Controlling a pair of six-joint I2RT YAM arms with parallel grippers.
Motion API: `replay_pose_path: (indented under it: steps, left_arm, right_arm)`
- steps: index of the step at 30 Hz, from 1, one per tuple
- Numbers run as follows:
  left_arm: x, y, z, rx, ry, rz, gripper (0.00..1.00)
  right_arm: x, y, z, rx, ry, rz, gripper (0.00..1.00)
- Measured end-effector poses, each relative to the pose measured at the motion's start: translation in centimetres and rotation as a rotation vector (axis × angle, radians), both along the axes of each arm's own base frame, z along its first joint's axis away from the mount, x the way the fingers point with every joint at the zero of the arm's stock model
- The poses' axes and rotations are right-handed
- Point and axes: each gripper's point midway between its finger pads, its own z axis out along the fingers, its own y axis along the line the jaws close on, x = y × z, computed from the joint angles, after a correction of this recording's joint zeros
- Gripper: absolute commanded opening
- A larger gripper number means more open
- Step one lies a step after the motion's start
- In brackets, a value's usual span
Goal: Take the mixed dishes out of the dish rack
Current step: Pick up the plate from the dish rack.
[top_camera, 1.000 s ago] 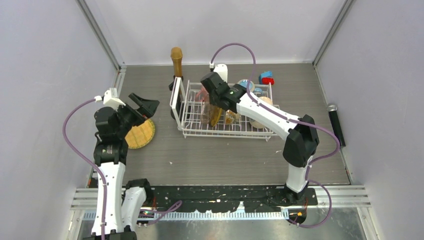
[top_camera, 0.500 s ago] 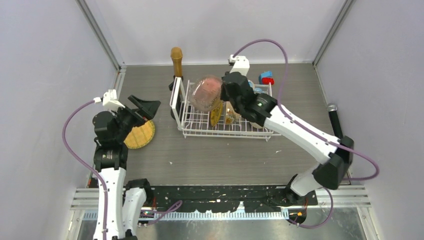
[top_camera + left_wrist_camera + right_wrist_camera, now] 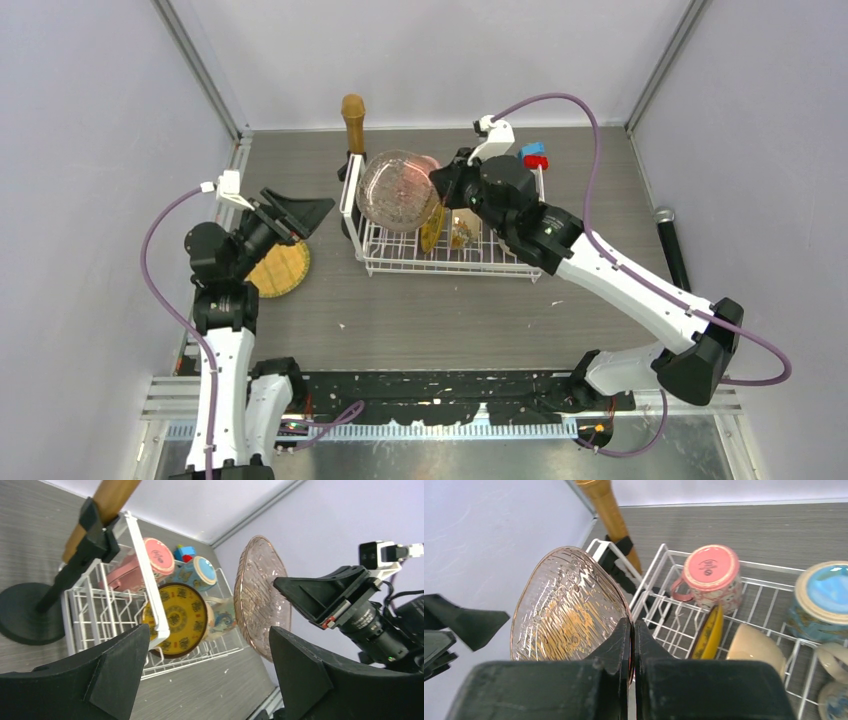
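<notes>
Right gripper (image 3: 632, 626) — clamped on glass plate (image 3: 564, 605).

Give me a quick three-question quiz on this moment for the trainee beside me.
1. True or false: the right end effector is shut on the glass plate.
2. Which dish lies flat on the table, outside the dish rack? A) pink mug B) tan plate C) blue mug
3. Fill in: the left end effector is ____ (open or shut).
Key: 1 true; 2 B; 3 open.
</notes>
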Motion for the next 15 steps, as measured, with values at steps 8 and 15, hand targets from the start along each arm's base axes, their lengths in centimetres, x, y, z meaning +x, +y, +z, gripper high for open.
replay_pose_path:
  steps: [8,15]
  left_arm:
    - [-0.3,-1.0,0.7,-0.029,-0.016,-0.086,0.82]
    - [0.2,-1.6,-0.5,-0.028,0.031,-0.128,0.62]
  right_arm:
    - [-1.0,3.2,0.2,0.066,0.017,0.151,0.00]
    - [-1.0,5.8,-2.0,0.060,0.080,0.235,0.00]
